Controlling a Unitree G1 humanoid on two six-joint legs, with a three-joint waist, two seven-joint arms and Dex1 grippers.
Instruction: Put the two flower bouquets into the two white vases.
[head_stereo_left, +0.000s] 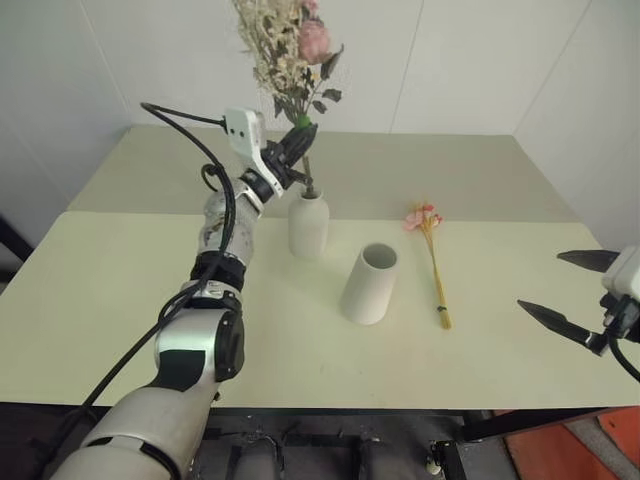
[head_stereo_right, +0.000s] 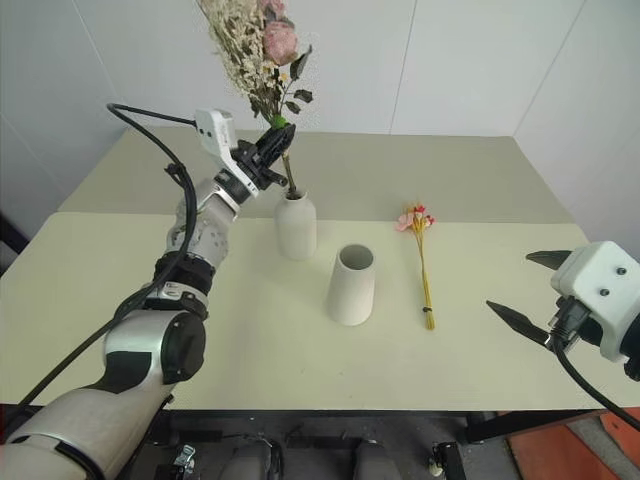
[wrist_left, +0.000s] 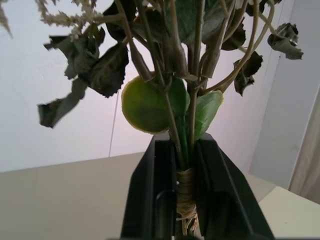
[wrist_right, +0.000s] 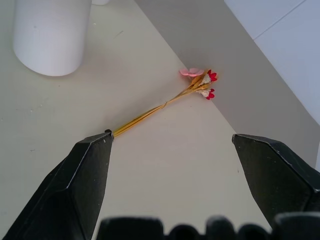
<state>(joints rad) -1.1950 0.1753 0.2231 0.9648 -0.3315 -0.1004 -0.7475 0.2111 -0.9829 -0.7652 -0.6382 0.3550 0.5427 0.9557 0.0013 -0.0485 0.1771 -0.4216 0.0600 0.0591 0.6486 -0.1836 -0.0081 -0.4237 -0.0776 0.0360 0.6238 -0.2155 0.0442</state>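
The left claw (head_stereo_left: 296, 150) is raised above the desk (head_stereo_left: 120, 290) and grips the bushy bouquet (head_stereo_left: 290, 45) by its bound stems. In the left wrist view the two black fingers (wrist_left: 150, 200) press on either side of the twine-wrapped stem bundle, with green and dark leaves spreading just above them. The cream sprigs and a pink rose stand well above the claw, leaning slightly. Directly below the claw stands the bottle vase (head_stereo_left: 308, 224), upright, and the lower ends of the stems reach down into its narrow neck.

Beyond the bottle vase from the left claw, toward the right claw, the wide vase (head_stereo_left: 370, 285) stands on the desk with its open mouth up and the body tilted a little in the view. It is near the bottle vase but not touching it.

The right claw (head_stereo_left: 568, 292) hovers at the right edge of the desk with its fingers spread wide and nothing between them. The thin bouquet (head_stereo_left: 434, 262) lies flat on the desk between the wide vase and the right claw, apart from both; its pink-red blossoms point away from the robot and its yellow stem ends point toward it. In the right wrist view it lies ahead of the open fingers, nearer one of them.
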